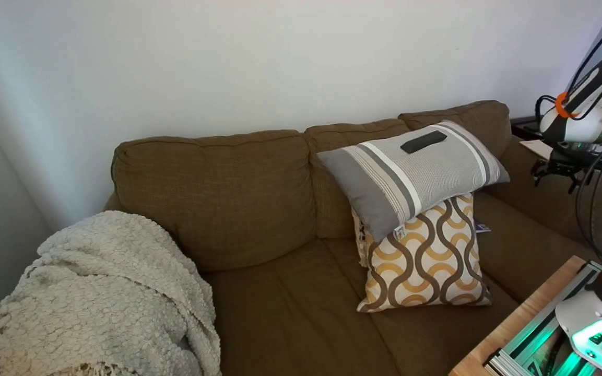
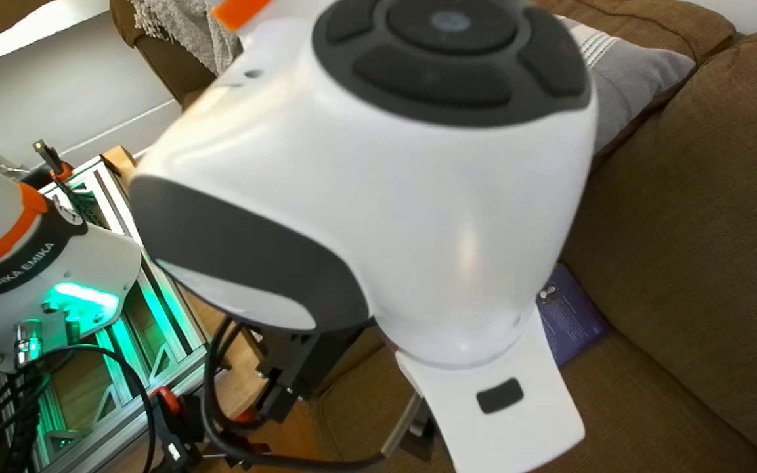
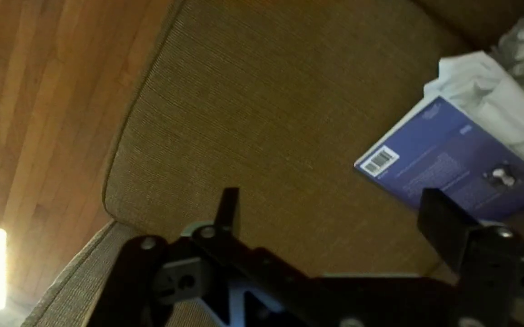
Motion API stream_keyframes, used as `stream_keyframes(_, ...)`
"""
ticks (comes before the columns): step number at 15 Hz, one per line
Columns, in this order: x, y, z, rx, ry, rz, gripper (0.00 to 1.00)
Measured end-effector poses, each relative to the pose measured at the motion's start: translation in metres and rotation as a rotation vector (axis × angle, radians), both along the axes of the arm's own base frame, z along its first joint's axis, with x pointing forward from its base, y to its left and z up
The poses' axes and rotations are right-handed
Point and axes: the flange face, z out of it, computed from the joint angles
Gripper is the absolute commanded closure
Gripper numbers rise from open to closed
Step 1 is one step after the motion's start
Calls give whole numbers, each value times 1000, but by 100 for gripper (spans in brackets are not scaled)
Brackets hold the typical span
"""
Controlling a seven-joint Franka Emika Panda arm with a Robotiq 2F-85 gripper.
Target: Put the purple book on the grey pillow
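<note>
The purple book [image 3: 452, 163] lies flat on the brown sofa seat at the right of the wrist view. Only a corner of the book [image 1: 482, 228] shows behind the cushions in an exterior view, and the arm partly covers the book [image 2: 568, 318] in an exterior view. The grey pillow [image 1: 436, 169] lies tilted on top of the patterned cushion; a part of the pillow [image 2: 634, 85] also shows behind the arm. My gripper [image 3: 332, 190] is open and empty above the seat. In the wrist view its right finger overlaps the book's near edge. The gripper [image 1: 555, 183] hangs right of the pillow.
A dark flat object [image 1: 424, 141] lies on the grey pillow. The mustard-and-white cushion [image 1: 426, 256] leans under it. White crumpled material [image 3: 498, 102] adjoins the book. The sofa backrest [image 1: 217, 198] runs behind. A fluffy blanket [image 1: 102, 292] covers the sofa's far end.
</note>
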Motion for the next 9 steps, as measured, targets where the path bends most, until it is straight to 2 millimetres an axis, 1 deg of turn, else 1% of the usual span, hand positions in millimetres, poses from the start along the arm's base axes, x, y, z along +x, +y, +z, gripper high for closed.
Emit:
stream_keyframes(2, -3, -8, -11, -29, -93, -90, 0)
stream_keyframes(5, 1, -9, -41, -64, -207, -210, 0)
stream_keyframes(7, 2, -12, -68, -68, -242, -279, 0)
stream_keyframes(9, -2, -19, -102, -24, -223, -316, 0)
